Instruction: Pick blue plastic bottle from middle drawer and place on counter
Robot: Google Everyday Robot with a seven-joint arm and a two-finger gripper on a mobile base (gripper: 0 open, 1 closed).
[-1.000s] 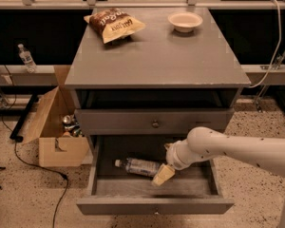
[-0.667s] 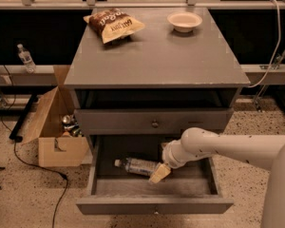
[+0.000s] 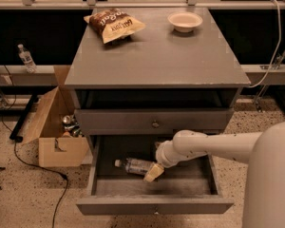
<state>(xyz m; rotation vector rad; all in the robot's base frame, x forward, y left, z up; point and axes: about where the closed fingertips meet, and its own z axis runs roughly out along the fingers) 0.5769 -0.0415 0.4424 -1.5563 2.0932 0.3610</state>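
Observation:
The blue plastic bottle (image 3: pixel 133 165) lies on its side on the dark floor of the open middle drawer (image 3: pixel 154 205), white cap pointing left. My white arm reaches in from the right. My gripper (image 3: pixel 153 172) is inside the drawer at the bottle's right end, its pale fingertip touching or just over the bottle. The grey counter (image 3: pixel 156 56) is the cabinet top above.
On the counter stand a chip bag (image 3: pixel 114 24) at the back left and a white bowl (image 3: pixel 185 21) at the back right. A shallower drawer front with a knob (image 3: pixel 155 124) sits above the open drawer. A cardboard box (image 3: pixel 57 127) with cans stands on the floor to the left.
My arm has moved left inside the drawer, bringing the gripper closer to the bottle's right end. The bottle has not moved.

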